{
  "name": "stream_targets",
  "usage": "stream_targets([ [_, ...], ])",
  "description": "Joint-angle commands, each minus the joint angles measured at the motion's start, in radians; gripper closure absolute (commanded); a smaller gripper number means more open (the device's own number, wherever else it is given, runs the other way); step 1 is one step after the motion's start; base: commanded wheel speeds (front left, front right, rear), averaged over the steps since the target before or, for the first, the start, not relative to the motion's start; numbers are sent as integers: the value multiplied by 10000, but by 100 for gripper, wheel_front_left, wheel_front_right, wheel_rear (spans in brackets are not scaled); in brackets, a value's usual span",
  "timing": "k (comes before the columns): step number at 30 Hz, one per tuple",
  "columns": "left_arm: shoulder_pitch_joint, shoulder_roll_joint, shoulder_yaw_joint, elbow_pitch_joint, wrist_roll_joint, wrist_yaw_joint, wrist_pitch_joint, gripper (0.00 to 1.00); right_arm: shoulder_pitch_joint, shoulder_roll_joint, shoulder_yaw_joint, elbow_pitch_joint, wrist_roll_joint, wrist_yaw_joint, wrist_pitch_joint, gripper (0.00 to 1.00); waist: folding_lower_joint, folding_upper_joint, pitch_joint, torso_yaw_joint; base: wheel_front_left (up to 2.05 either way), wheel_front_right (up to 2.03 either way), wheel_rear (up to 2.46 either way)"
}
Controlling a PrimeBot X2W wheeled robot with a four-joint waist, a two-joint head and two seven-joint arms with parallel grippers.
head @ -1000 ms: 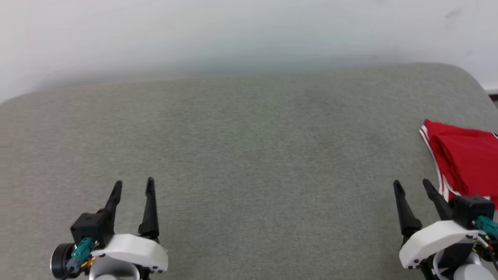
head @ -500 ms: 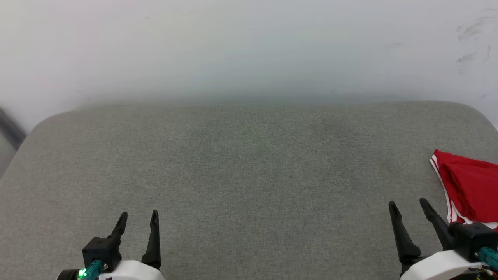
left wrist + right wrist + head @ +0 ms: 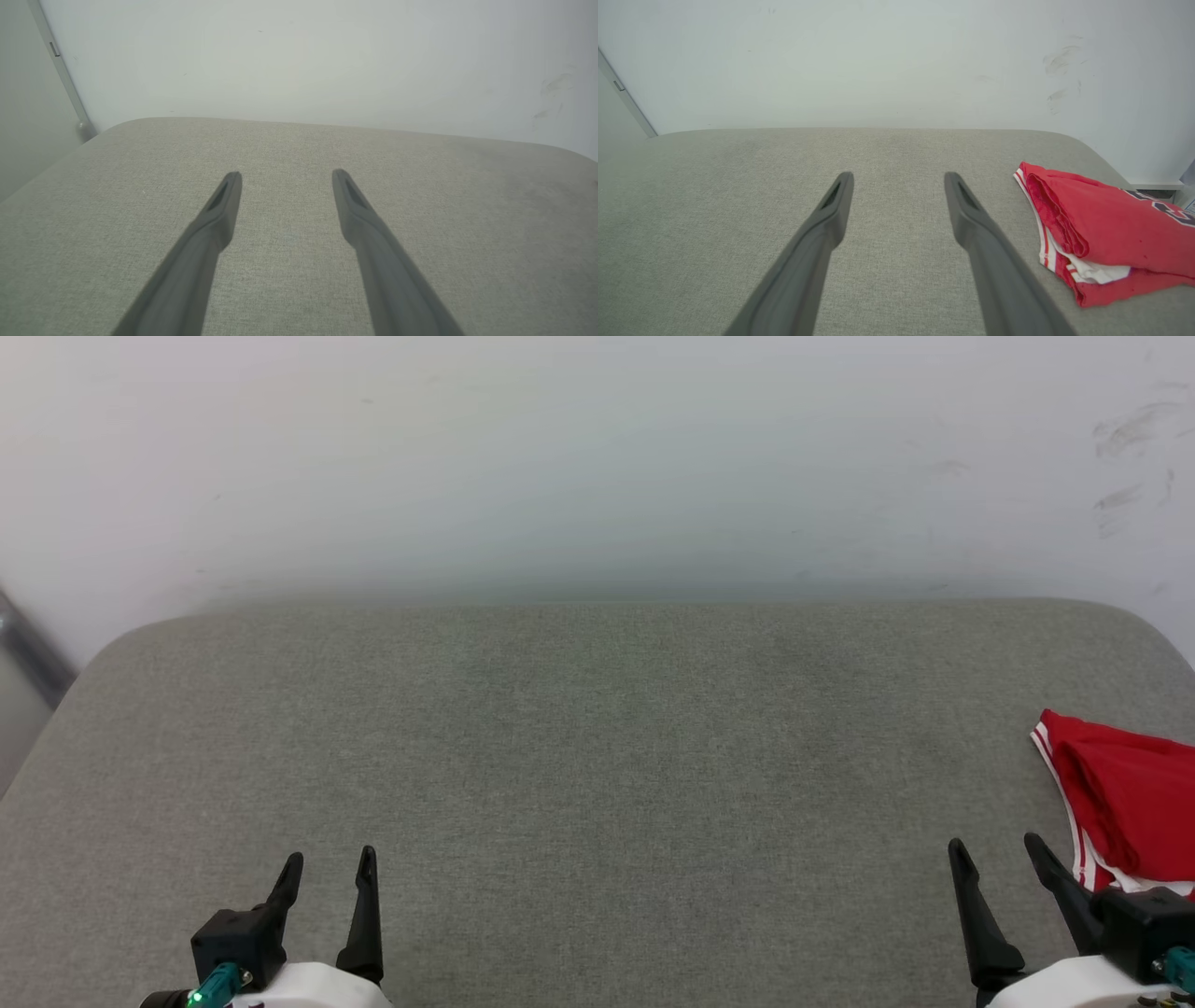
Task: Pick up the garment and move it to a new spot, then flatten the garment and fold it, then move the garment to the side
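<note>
1. Since both grippers sit at the near edge with nothing between their fingers, the left gripper (image 3: 330, 855) spread apart over the bare grey cushion (image 3: 597, 756) and the right gripper (image 3: 992, 842) likewise spread and empty, neither has any hold on the cloth. Any further move needs a fresh grasp, and a shallow pinch could catch only the top layer.
2. Just beyond and to the right of the right gripper lies the garment (image 3: 1130, 793), a folded red bundle with white striped trim along its near-left edge. That gripper's right finger is close to this edge, so a careless sweep rightward could snag the trim and drag the fold open.
3. In the right wrist view the folded layers look loose and rounded rather than pressed flat. I judge that a nudge could let the upper flap slide off.
4. Farther right, the bundle lies near the cushion's rounded side, and a push that way could tip it over.
5. Farthest back stands the pale wall (image 3: 597, 457), which a long forward reach risks striking.
</note>
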Motion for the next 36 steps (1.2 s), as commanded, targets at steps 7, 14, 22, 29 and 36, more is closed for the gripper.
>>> stream_targets([
  [7, 48, -63, 101, 18, -46, -3, -100, 0, -36, 63, 60, -109, -79, -4, -49, 0, 1, 0, 27, -88, 0, 0, 0],
  [14, 0, -27, 106, 8, -25, -10, -79, 100, -11, 21, 92, -19, 10, 0, -54, 100, 1, 0, 67, -103, 0, 0, 0],
  [22, -8, -398, 484, 156, -889, -362, 207, 100, -180, -2, 116, 413, 1311, 0, -105, 100, 1, 0, 106, -93, 0, 0, 0],
  [29, -155, -703, 942, 315, -1805, -768, 517, 100, -487, -56, 105, 800, 2709, 0, -126, 100, 1, 0, 146, -82, 0, 0, 0],
  [36, -288, -994, 1373, 466, -2650, -1147, 806, 100, -749, -89, 92, 1138, 3986, 0, -151, 100, 1, 0, 186, -70, 0, 0, 0],
])
